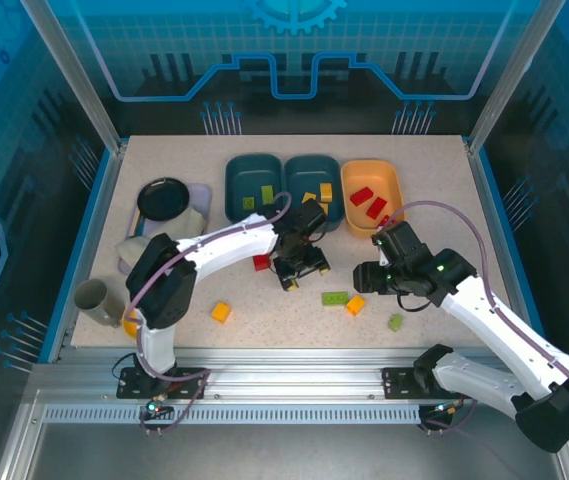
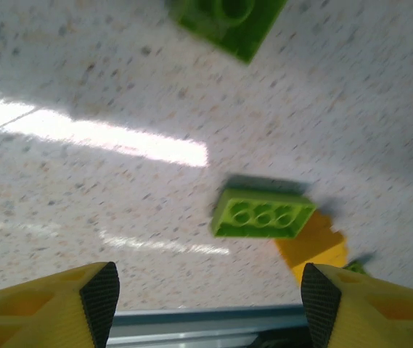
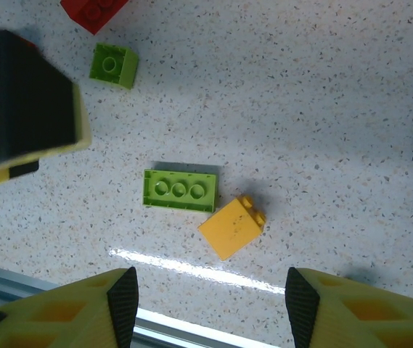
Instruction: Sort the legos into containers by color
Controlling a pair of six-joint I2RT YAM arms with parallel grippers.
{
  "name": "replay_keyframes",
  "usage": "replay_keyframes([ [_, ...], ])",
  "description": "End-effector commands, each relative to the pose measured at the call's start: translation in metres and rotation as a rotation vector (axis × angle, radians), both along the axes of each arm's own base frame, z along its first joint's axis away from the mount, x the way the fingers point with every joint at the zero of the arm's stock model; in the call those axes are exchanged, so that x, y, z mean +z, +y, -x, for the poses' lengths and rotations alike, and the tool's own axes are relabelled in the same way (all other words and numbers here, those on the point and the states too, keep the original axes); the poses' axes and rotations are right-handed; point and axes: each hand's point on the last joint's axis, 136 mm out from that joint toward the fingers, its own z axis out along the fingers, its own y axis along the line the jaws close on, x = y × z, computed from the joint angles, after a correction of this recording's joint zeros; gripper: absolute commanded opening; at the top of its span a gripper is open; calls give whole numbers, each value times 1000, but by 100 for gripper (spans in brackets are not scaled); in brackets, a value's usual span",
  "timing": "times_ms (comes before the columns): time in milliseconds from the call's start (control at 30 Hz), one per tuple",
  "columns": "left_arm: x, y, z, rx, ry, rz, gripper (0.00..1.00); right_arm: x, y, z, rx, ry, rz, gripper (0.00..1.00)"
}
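Now the left gripper (image 2: 210,293) and the right gripper (image 3: 211,299) hang released and empty over the surface (image 1: 264,320), where a green lego (image 3: 179,190) lies just beside an orange lego (image 3: 231,228), well apart from the containers (image 1: 239,175). We would have the right gripper straddle the green lego's long sides alone, clear of its neighbour; we read no writing.

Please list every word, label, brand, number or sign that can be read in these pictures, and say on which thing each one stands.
No word, number or brand can be read anywhere.
Back panel: a gear emblem and circuit-like lines, without letters.
Green lego and orange lego: any lettering on the studs is too small to tell.
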Motion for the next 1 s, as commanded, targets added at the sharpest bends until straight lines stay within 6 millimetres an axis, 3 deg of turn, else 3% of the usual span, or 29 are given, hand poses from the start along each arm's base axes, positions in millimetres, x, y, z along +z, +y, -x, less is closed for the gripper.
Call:
replay_keyframes([
  [0,-4,20,-29,-38,-49,-180,71,6,5,1,6,-4,-15,59],
  [233,-23,30,-43,-406,-121,-298,77,15,11,1,43,-49,-69,62],
  [433,-38,23,-57,-566,-164,-264,77,36,18,1,55,-144,-188,69],
  [467,-40,22,-59,-576,-167,-259,76,26,16,3,46,-123,-181,69],
  [700,-65,24,-67,-564,-141,-233,64,27,12,0,7,-105,-194,69],
  [867,-67,16,-73,-584,-175,-202,53,26,13,-4,3,-96,-196,69],
  [967,-68,16,-73,-584,-175,-200,41,24,15,-7,5,-87,-196,69],
])
